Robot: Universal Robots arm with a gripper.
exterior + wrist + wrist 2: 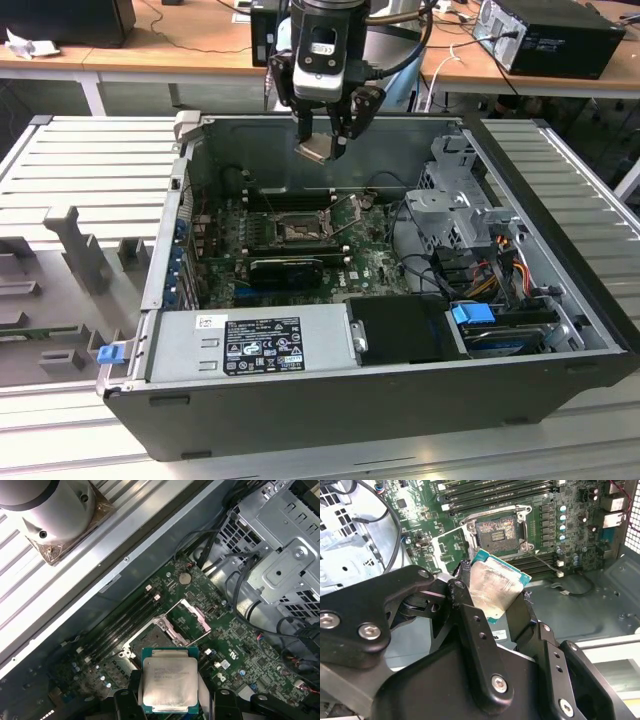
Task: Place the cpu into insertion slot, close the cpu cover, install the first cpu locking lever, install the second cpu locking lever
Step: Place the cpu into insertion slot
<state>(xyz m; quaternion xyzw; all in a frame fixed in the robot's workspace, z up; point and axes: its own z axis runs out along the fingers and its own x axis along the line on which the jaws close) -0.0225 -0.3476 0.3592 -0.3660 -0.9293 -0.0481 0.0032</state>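
Observation:
My gripper [322, 140] hangs above the open computer case, shut on the cpu [314, 150], a pale metal square chip held tilted between the black fingers. Both wrist views show the cpu [495, 587] [169, 680] clamped at its two side edges by the gripper [495, 594] [169, 692]. Below it on the green motherboard [370, 262] lies the insertion slot [298, 230] [497, 530] [159, 630], its dark centre bare. The cpu cover [192, 614] [449, 544] stands swung open beside the slot. A thin lever wire [545, 566] sticks out near the slot.
A grey power supply [255, 345] fills the case's near side. A metal drive cage [455, 210] with cables sits at the exterior view's right. A long black graphics card [285, 268] lies just in front of the slot, memory slots [495, 490] behind it.

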